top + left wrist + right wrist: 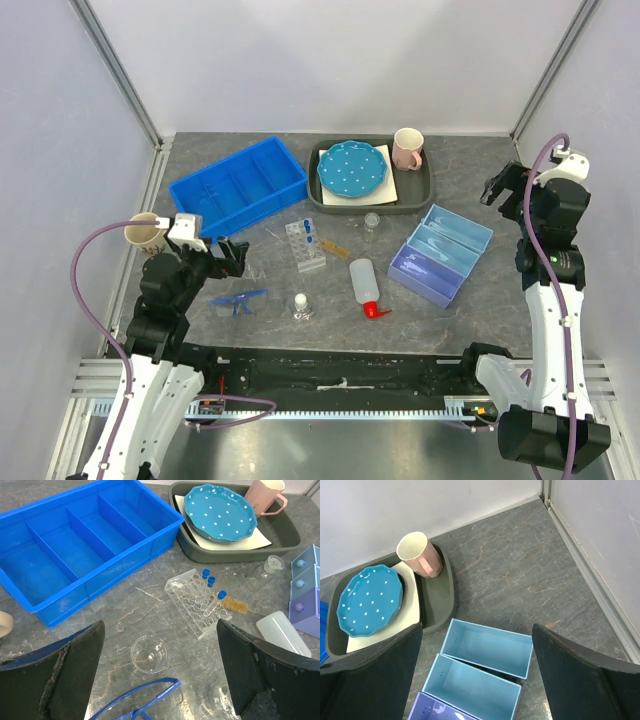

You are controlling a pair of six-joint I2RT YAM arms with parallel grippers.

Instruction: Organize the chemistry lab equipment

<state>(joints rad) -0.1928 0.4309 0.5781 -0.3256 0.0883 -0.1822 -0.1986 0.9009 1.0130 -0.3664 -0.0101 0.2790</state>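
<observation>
My left gripper [226,258] is open and empty, high over the table's left side. In the left wrist view a small clear beaker [148,654] lies on the table between its fingers [75,670]. The blue safety glasses [137,702] lie just nearer, and a small clear flask [222,697] by the right finger. The white test-tube rack [305,243] with blue-capped tubes lies mid-table. The white squeeze bottle [363,281] with red nozzle lies on its side. Another small flask [372,224] stands behind it. My right gripper [503,189] is open and empty, high at the right.
A blue divided bin [238,186] sits at the back left. A dark grey tray [420,188] holds the blue dotted plate [352,168] and pink mug [407,148]. Light blue and purple boxes [440,253] stand at the right. A beige mug [144,234] stands at the far left. A small brush [234,604] lies by the rack.
</observation>
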